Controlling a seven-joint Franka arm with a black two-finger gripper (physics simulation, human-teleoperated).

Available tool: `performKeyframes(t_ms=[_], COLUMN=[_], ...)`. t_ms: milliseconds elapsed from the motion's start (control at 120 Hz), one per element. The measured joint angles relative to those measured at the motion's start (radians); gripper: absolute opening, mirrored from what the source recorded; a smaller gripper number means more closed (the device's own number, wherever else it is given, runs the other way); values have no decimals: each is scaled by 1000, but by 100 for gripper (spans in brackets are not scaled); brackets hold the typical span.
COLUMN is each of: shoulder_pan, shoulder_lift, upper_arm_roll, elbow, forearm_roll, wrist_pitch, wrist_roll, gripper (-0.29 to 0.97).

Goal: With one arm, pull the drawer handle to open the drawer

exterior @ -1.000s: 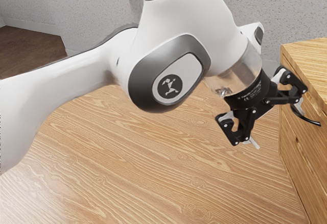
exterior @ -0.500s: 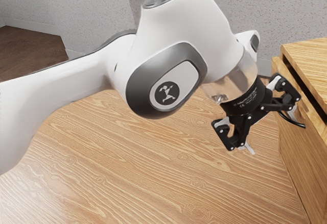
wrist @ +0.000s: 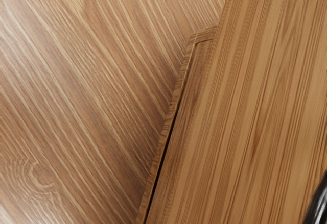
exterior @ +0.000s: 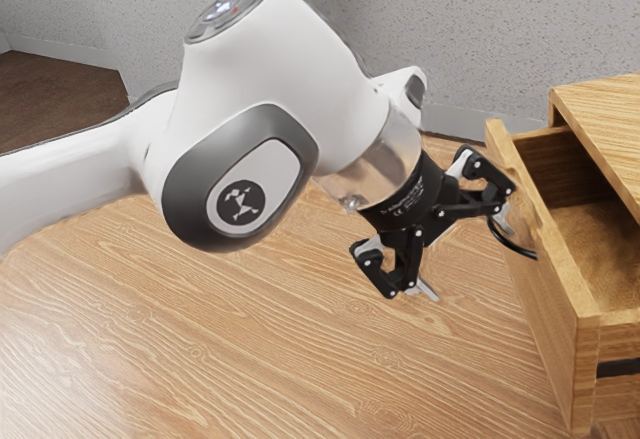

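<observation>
At three o'clock in the exterior view, the drawer stood pulled out, its inside visible. The gripper was spread wide, one finger hooked behind the handle. The wrist view gave the drawer front close up over the tabletop. White lettering on the gripper's body was unreadable.

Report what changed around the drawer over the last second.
The drawer slid out of the cabinet toward the exterior view's left, and its inside now shows. The gripper drew back the same way with the arm, one finger at the handle. Unchanged: the cabinet's place, the gripper's open spread, and that finger's position by the handle.
</observation>
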Motion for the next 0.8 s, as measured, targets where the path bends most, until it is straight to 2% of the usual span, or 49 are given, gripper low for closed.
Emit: performKeyframes(t_ms=[475,800], shoulder_pan=[16,41], shoulder_lift=[-177,-339], upper_arm_roll=[24,26], elbow=[-215,-370], forearm_roll=[-3,-3], wrist_pitch=[71,86], wrist_roll=[-2,-3], gripper=[68,68])
